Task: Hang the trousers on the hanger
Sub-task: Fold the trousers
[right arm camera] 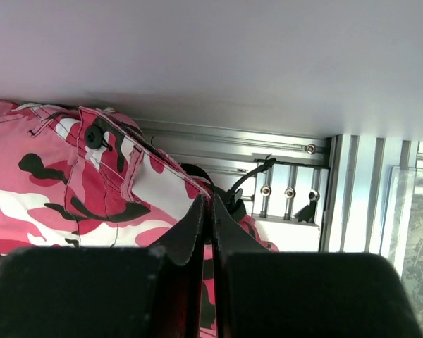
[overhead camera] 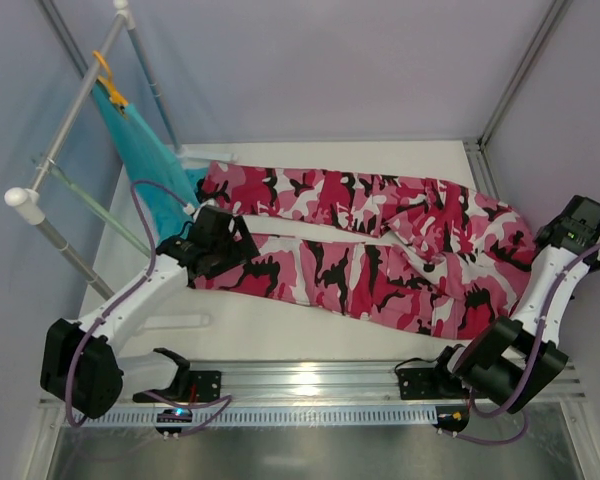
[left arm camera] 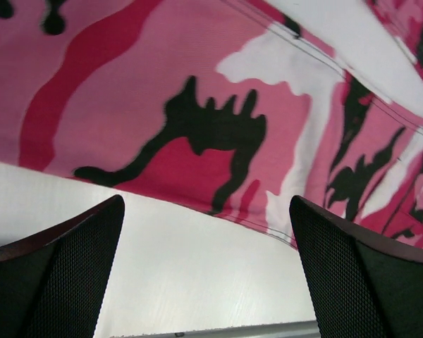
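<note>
The pink camouflage trousers [overhead camera: 380, 250] lie flat across the table, leg ends to the left, waist to the right. My left gripper [overhead camera: 223, 258] hovers open over the nearer leg's end. In the left wrist view its fingers [left arm camera: 63, 267] stand wide apart, with the trousers [left arm camera: 162, 105] hem and bare table between them. My right gripper [overhead camera: 552, 238] is at the waist by the right edge. In the right wrist view it [right arm camera: 208, 201] is shut, and a raised fold of the trousers [right arm camera: 49, 190] waistband runs into its tips. The pale green hanger [overhead camera: 95, 205] hangs on the rack at the left.
A white tube rack [overhead camera: 65, 130] stands at the left edge, carrying an orange hanger [overhead camera: 108, 75] with a teal garment [overhead camera: 145, 150]. A metal rail [overhead camera: 310, 380] with both arm bases runs along the near edge of the white table [overhead camera: 280, 330]. Frame posts rise at the back corners.
</note>
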Controlling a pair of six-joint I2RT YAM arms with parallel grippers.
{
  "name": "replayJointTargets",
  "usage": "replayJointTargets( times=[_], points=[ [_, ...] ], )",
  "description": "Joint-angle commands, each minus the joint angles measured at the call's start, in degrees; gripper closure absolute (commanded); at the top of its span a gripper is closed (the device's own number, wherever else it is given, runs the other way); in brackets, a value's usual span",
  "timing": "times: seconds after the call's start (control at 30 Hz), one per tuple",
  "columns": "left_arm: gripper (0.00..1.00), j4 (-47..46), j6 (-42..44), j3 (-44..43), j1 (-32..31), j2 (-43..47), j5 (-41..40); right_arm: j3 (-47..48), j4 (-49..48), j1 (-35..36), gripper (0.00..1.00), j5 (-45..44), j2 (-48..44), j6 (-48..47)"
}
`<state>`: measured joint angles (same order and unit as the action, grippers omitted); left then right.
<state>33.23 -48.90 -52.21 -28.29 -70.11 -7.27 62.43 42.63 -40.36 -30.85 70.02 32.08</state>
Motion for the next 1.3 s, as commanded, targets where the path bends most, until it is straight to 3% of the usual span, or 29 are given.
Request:
replayJointTargets(
  times=[0.0, 0.23, 0.37, 0.43, 0.5, 0.83, 1.0, 1.13, 1.17, 1.27],
  points=[
    [0.01, 1.5, -4.4, 3.1, 5.2, 2.1, 0.9, -1.0, 0.1, -0.2, 0.96, -3.4, -4.1, 0.0],
    [0.09, 4.7, -14.2, 8.2, 8.7, 6.8, -4.6, 1.1, -0.3, -0.6, 0.96, 3.5, -3.8, 0.6],
    [0.34, 4.1, -24.7, 14.3, 12.2, 8.0, -6.9, 1.1, -0.3, -0.6, 0.96, 3.7, -4.5, -0.3],
    [0.33, 4.5, -28.7, 14.8, 13.3, 7.4, -8.9, 0.3, -0.6, -0.6, 0.96, 4.9, -5.0, -0.3],
    [0.26, 4.9, -30.0, 14.4, 14.6, 6.0, -9.3, -0.4, -1.2, -0.5, 0.96, 5.3, -5.3, -0.3],
    [0.24, -1.4, -32.7, 12.3, 15.1, -6.3, -7.2, -1.9, -1.8, -0.5, 0.96, 4.7, -5.9, -0.6],
    [0.28, -1.7, -33.0, 11.5, 15.1, -11.3, -6.6, -1.9, -2.0, -0.6, 0.96, 4.3, -5.7, -0.7],
    [0.44, -0.8, -32.4, 11.5, 15.1, -11.5, -7.1, -0.7, -1.2, -0.6, 0.96, 3.5, -5.6, -0.8],
    [0.58, -0.6, -32.2, 11.5, 15.1, -11.1, -7.2, -0.5, -1.0, -0.6, 0.96, 3.4, -5.6, -0.7],
    [0.86, 0.8, -30.8, 10.5, 15.1, -9.1, -8.5, 0.8, 0.3, -0.6, 0.96, 2.9, -5.6, -0.4]
  ],
)
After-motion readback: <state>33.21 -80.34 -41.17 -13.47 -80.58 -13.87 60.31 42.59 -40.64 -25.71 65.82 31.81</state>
